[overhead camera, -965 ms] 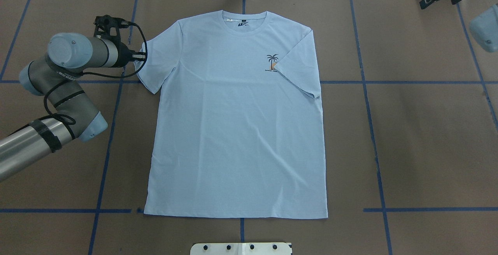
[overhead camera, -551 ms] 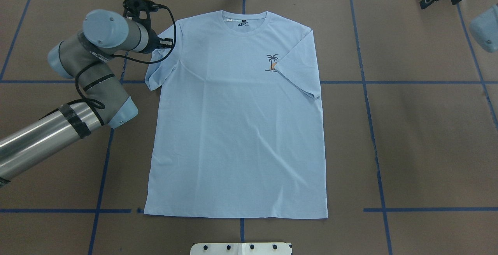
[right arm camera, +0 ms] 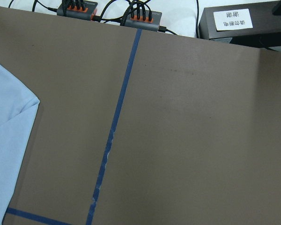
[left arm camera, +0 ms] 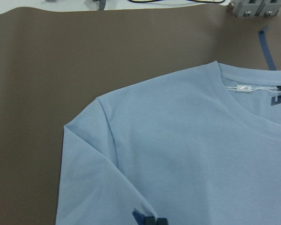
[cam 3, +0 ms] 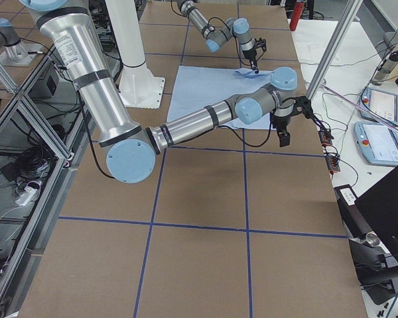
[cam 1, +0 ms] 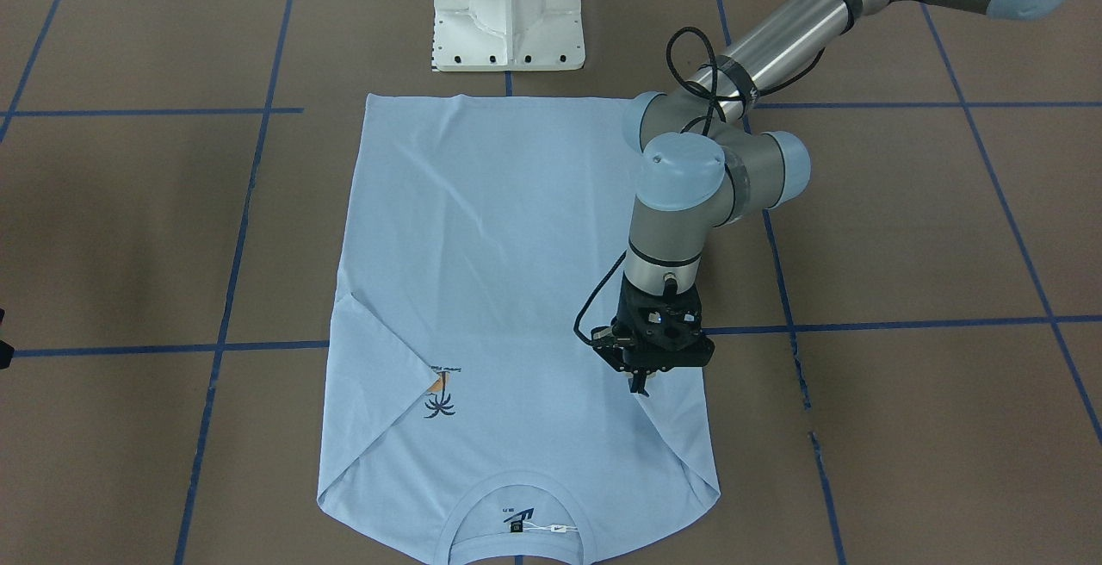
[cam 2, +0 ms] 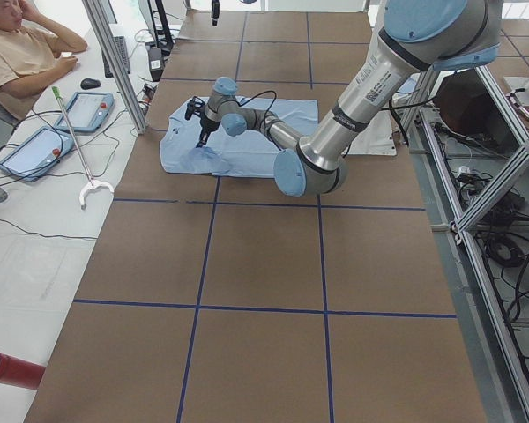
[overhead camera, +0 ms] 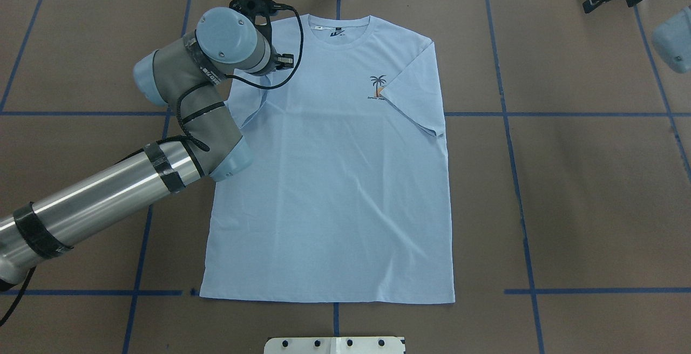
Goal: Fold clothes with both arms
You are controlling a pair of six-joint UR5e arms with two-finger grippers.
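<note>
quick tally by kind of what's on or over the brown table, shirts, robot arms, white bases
light blue T-shirt: 1
robot arms: 2, the left arm and the right arm
white pedestal base: 1
total: 4

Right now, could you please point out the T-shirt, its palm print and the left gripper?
T-shirt (overhead camera: 329,192): overhead view, middle of its front panel.
palm print (overhead camera: 378,84): overhead view, on the palm's trunk.
left gripper (cam 1: 640,382): front-facing view, midway between its fingertips.

Light blue T-shirt (overhead camera: 334,192) bears a dark palm, orange sun print (overhead camera: 378,87) (small); brown table (overhead camera: 594,208), blue tape (overhead camera: 567,114) grid.
</note>
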